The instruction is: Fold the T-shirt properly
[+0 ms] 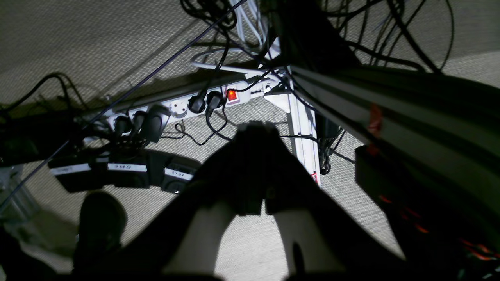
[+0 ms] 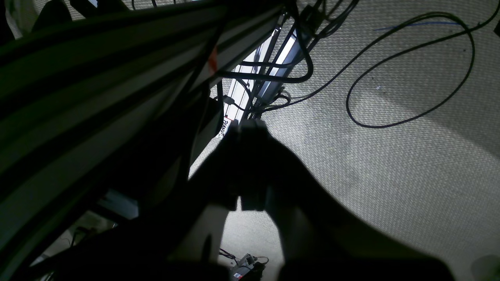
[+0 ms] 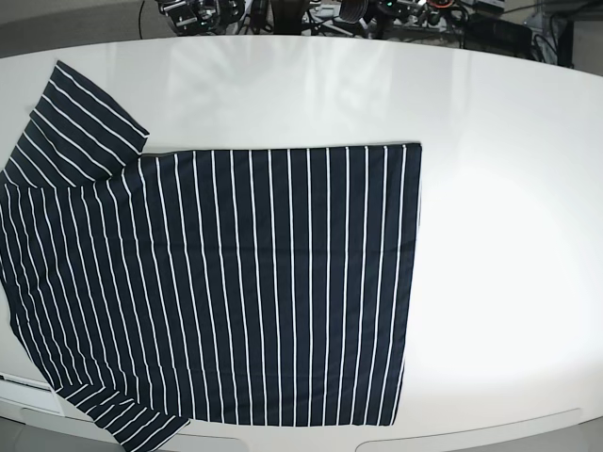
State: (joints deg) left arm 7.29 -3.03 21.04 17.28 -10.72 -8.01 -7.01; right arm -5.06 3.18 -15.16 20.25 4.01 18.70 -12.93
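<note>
The T-shirt (image 3: 245, 282), dark with thin white stripes, lies spread flat on the white table (image 3: 509, 235) in the base view. Its sleeves are at the left, one by the far edge (image 3: 85, 118) and one hanging over the near edge. Its straight hem faces right. Neither arm shows in the base view. In the left wrist view my left gripper (image 1: 256, 128) is a dark silhouette over the carpet, fingers together with nothing between them. In its own view my right gripper (image 2: 250, 127) looks the same, shut and empty. No cloth appears in either wrist view.
Below the table, a white power strip (image 1: 183, 105) with plugs, black adapters (image 1: 125, 171), a white frame leg (image 1: 302, 128) and loose cables (image 2: 410, 78) lie on grey carpet. Dark equipment (image 3: 311, 14) stands behind the table's far edge.
</note>
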